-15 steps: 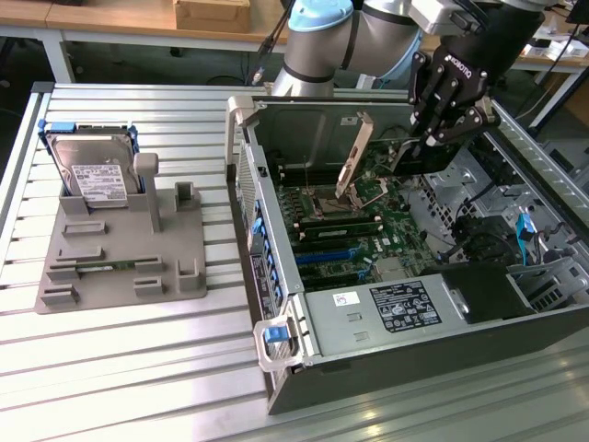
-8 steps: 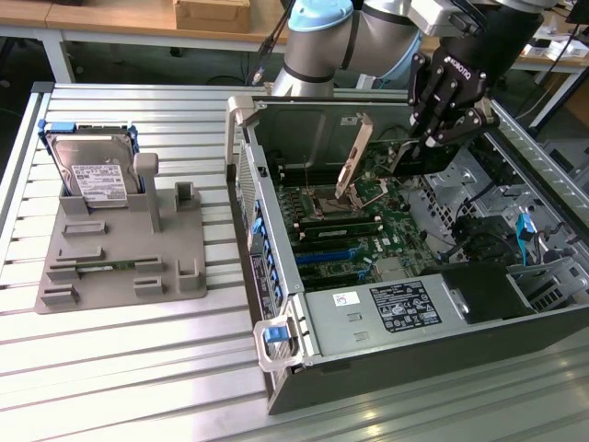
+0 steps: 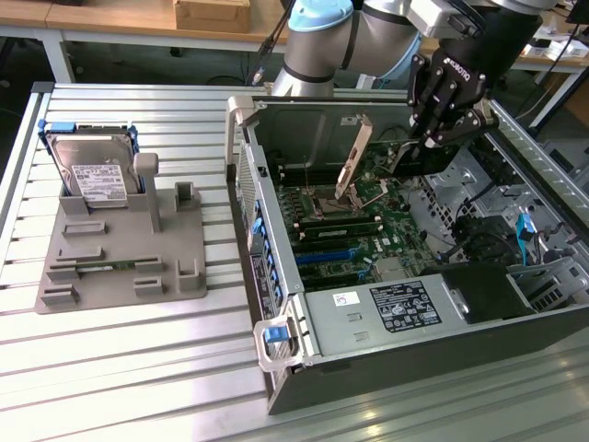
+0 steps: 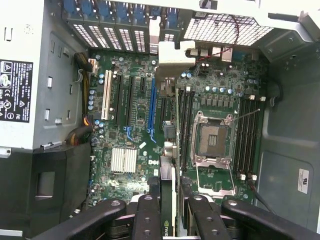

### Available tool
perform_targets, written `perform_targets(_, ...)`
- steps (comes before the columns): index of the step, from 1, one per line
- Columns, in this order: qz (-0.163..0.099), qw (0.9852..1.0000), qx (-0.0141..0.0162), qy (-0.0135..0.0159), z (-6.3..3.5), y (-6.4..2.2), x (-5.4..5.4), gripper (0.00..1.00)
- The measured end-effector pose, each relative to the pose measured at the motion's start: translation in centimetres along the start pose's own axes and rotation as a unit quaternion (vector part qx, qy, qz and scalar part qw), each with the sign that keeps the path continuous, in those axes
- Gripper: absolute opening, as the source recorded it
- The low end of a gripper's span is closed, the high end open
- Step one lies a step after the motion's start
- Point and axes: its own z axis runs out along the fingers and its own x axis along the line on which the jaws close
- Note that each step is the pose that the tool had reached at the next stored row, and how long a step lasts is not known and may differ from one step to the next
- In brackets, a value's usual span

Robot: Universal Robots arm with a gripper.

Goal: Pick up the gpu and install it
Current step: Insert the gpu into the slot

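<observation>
My gripper [image 3: 434,136] hangs inside the open computer case [image 3: 276,267], above the green motherboard [image 3: 386,221]. It is shut on the gpu [image 3: 353,158], which is held on edge with its narrow beige metal bracket pointing down toward the CPU socket area. In the wrist view the gpu [image 4: 173,150] appears edge-on as a thin green strip between my black fingers [image 4: 147,217], and its bracket end [image 4: 172,60] reaches toward the rear slot openings. The card floats above the board, between the long blue slot [image 4: 151,107] and the memory slots.
On the slatted table at the exterior view's left, a grey fixture [image 3: 120,276] carries a silver hard drive [image 3: 92,175] and a slim green memory stick [image 3: 106,267]. The case walls, the power supply [image 3: 396,308] and a drive cage with cables [image 3: 497,249] surround the motherboard.
</observation>
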Motion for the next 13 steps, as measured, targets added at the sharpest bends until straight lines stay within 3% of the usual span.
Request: perform_targets(13,0.000,1.0000,0.0000,0.0000,0.24,-0.01,0.01,0.26)
